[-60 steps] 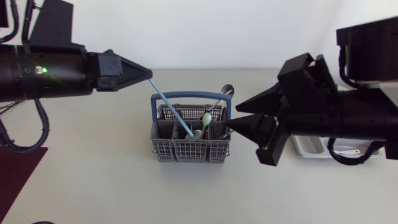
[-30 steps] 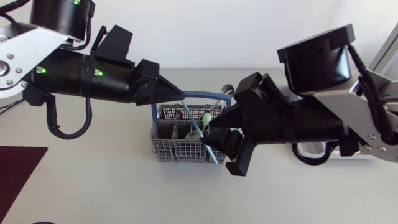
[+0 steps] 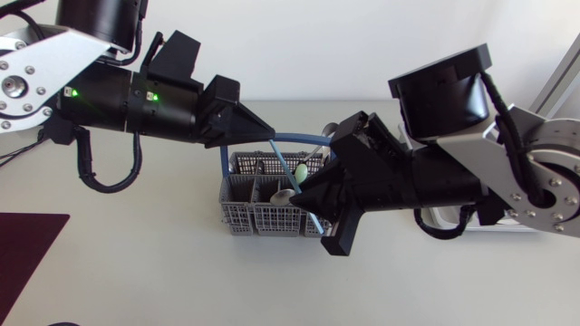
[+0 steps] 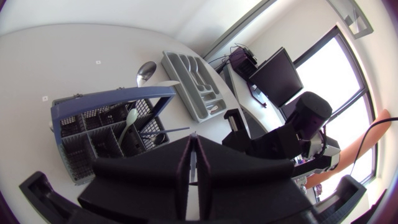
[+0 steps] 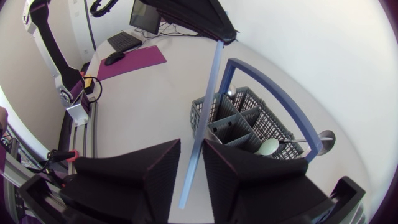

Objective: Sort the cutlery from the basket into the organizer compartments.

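While the left gripper [image 3: 268,136] pinches the top end of a long light-blue stick [image 5: 210,87], with both wedge fingers pressed together on it, the right gripper [image 5: 193,144] sits lower along the same stick. The right gripper's fingers stand apart, one on each side of the shaft, with a sliver of daylight showing on both sides in the right wrist view. The stick slants down from the left gripper's tip, above the far side of the cutlery basket [image 3: 258,220], and crosses over the basket. In the head view its lower end shows just past the basket's near right corner.

The basket is grey mesh with a blue hoop handle [image 3: 304,138], and it stands around the middle of the table, somewhat nearer the far edge. A pale green spoon [image 3: 299,171] stands in it beside a grey spoon [image 3: 285,195]. A metal spoon [image 4: 146,70] leans out over the far right side, with its bowl clear of the rim.

The grey cutlery organizer [image 4: 176,78] lies toward the table's right edge, well apart from the basket, and the right arm mostly hides it from above. A maroon mat [image 3: 27,254] lies at the table's left edge, toward the near corner.
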